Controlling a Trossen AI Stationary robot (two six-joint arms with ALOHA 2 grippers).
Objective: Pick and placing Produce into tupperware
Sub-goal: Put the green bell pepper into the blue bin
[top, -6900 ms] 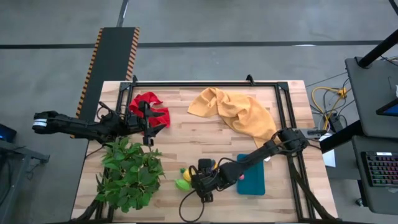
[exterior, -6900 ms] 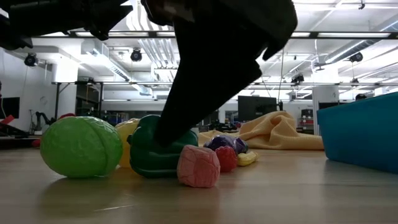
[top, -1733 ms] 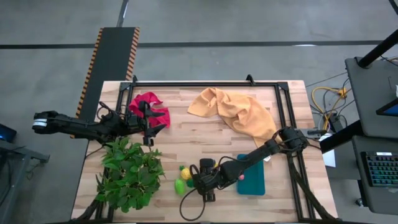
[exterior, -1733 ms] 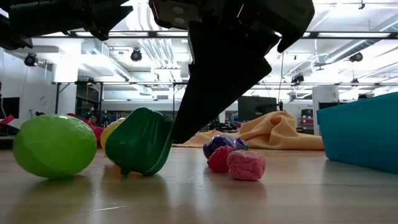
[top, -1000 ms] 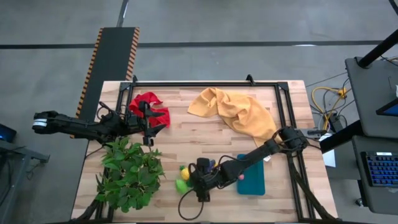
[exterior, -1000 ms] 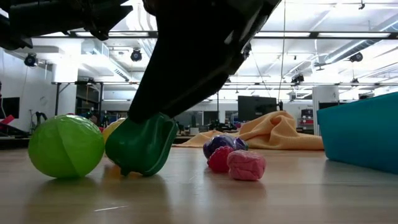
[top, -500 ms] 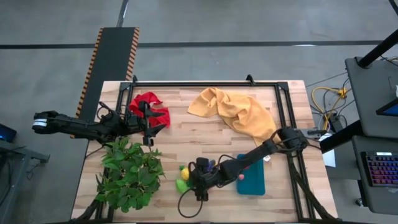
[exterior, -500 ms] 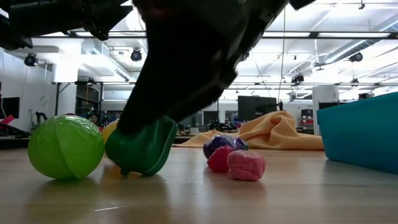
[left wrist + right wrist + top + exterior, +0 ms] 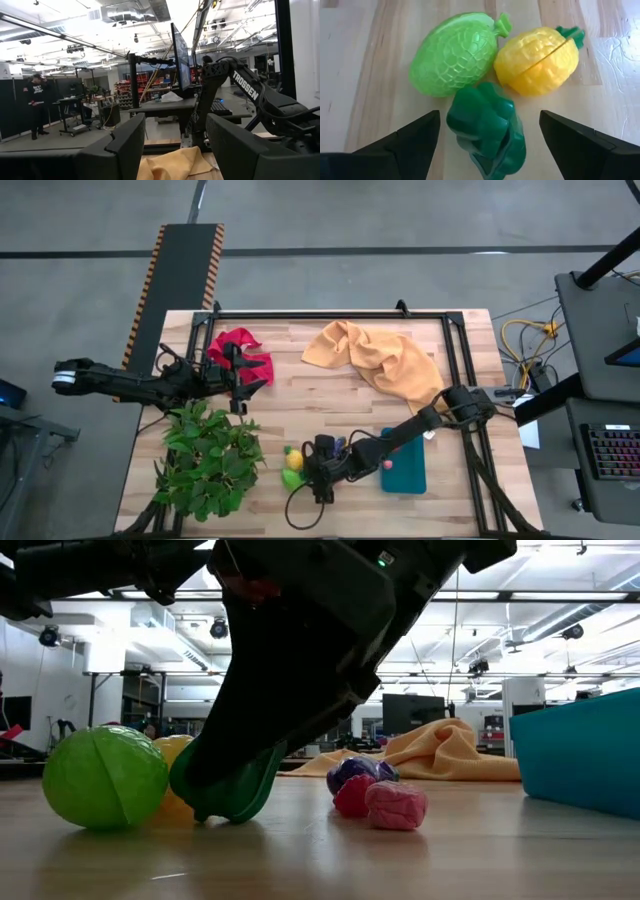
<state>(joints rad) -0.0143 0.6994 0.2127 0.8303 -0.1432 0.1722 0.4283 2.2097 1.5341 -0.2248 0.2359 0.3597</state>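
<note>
The produce lies near the table's front edge: a lime green melon, a yellow piece and a dark green pepper close together, with purple, red and pink pieces a little to the right. My right gripper is open and slants down over the pepper, one finger on either side of it with a gap to each. The teal tupperware rests on the table to the right of them. My left gripper waits open over the red cloth, with nothing between its fingers.
A leafy green plant stands at the near left, close to the melon. A yellow cloth lies at the far right. A black frame runs along the table's far edge and sides. Bare wood shows in the middle.
My right gripper has sunk down over the dark green pepper, staying open. The pepper, the melon and the pink piece have shifted.
</note>
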